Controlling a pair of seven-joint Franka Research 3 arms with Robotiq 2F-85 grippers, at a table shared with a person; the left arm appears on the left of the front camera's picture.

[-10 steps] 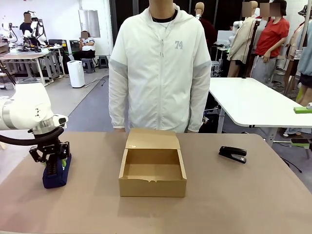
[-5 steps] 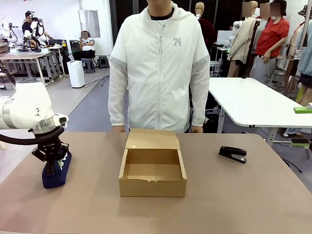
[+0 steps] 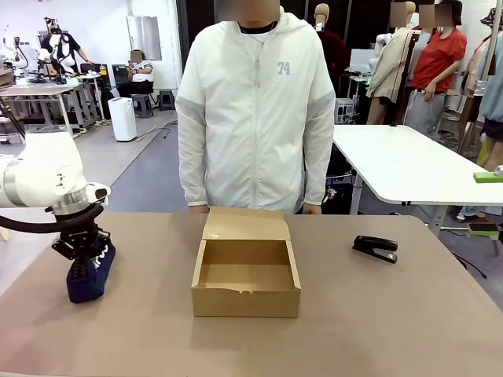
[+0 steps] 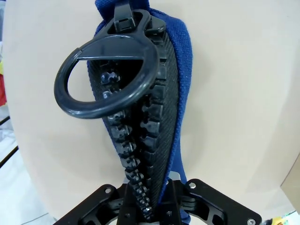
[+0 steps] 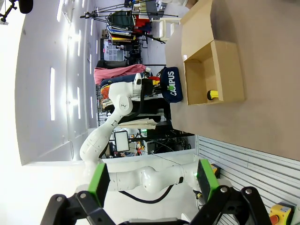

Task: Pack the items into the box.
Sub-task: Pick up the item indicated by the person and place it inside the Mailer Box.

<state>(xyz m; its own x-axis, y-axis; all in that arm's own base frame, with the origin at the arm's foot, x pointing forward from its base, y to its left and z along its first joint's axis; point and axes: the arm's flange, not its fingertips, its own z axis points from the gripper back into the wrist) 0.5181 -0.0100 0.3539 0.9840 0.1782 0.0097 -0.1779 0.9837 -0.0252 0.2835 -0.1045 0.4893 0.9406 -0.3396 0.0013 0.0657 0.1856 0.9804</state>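
The navy blue pencil case [image 3: 89,275] stands on edge at the table's left side. My left gripper [image 3: 81,245] is shut on its top. In the left wrist view the case's black zip and ring pull [image 4: 105,77] run up from my left gripper [image 4: 150,208], with blue fabric [image 4: 182,93] beside them. The open brown box [image 3: 246,292] sits mid-table, its flap lid lying back toward the person. The black stapler [image 3: 376,248] lies to the right of the box. My right gripper [image 5: 152,183] is open, high above the table, looking nearly level across the table at the box [image 5: 225,70] and the pencil case [image 5: 169,84].
A person in a white jacket [image 3: 255,110] stands at the table's far edge behind the box, arms down. A white table [image 3: 409,165] stands behind at the right. Bare tabletop lies between the pencil case and the box and in front of both.
My left gripper's jaws have closed on the pencil case's top, pinching it narrower. The box and stapler have not moved. The person shifted slightly.
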